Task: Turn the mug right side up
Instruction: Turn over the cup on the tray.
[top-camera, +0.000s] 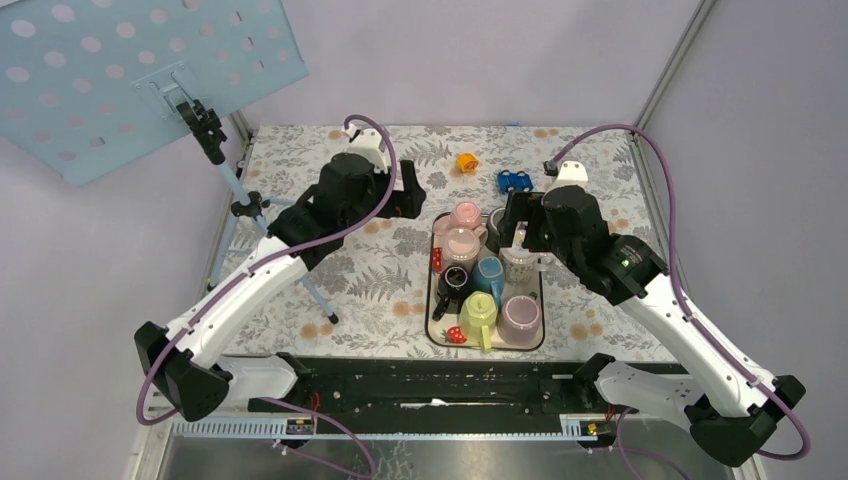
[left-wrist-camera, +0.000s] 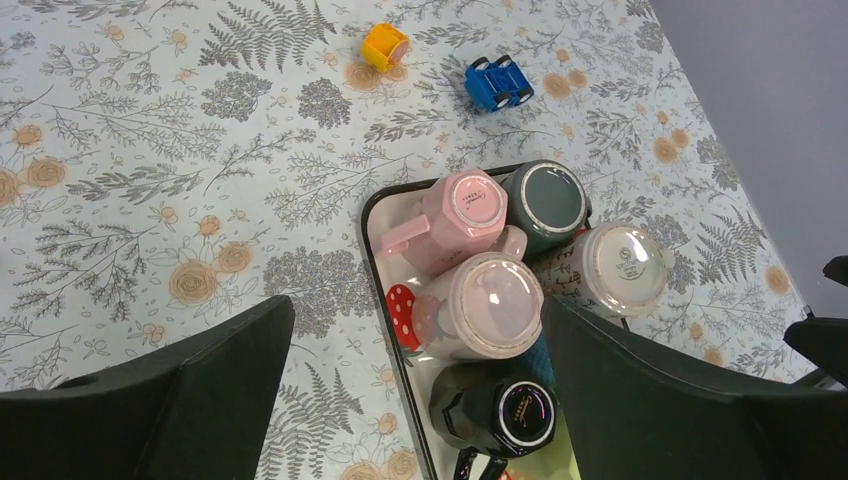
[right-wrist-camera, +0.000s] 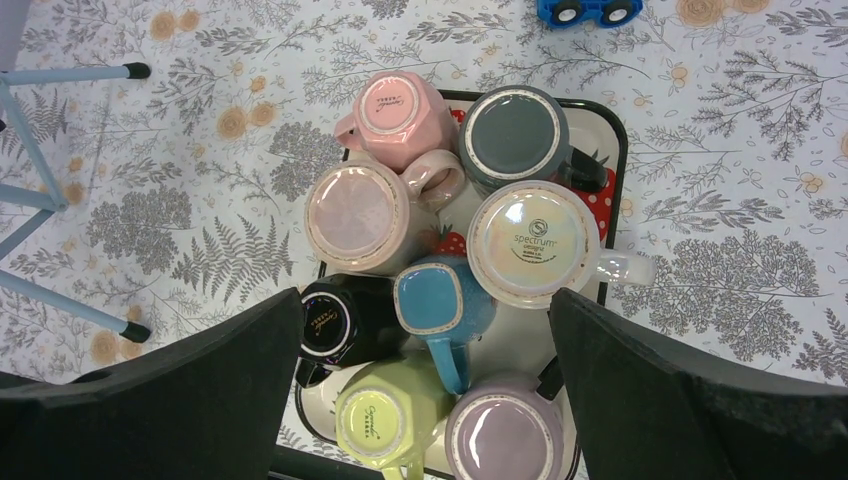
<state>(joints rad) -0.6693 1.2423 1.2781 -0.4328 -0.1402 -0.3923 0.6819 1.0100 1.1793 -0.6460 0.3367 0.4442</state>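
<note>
A black-rimmed tray (top-camera: 432, 300) holds several mugs, all upside down: faceted pink (right-wrist-camera: 392, 115), pale pink (right-wrist-camera: 355, 215), dark grey (right-wrist-camera: 515, 140), white (right-wrist-camera: 535, 245), black (right-wrist-camera: 335, 320), blue (right-wrist-camera: 435, 300), yellow-green (right-wrist-camera: 380, 420) and lilac (right-wrist-camera: 505, 435). My left gripper (left-wrist-camera: 416, 310) is open and empty high up, just left of the tray's far left corner. My right gripper (right-wrist-camera: 425, 300) is open and empty high over the tray's far right part, by the dark grey and white mugs. Neither touches a mug.
A yellow toy (top-camera: 466, 161) and a blue toy car (top-camera: 515, 181) lie beyond the tray. A stand (top-camera: 240, 205) carrying a blue perforated board (top-camera: 130, 70) has its legs (top-camera: 320, 290) on the table to the tray's left. Walls close in at the back and right.
</note>
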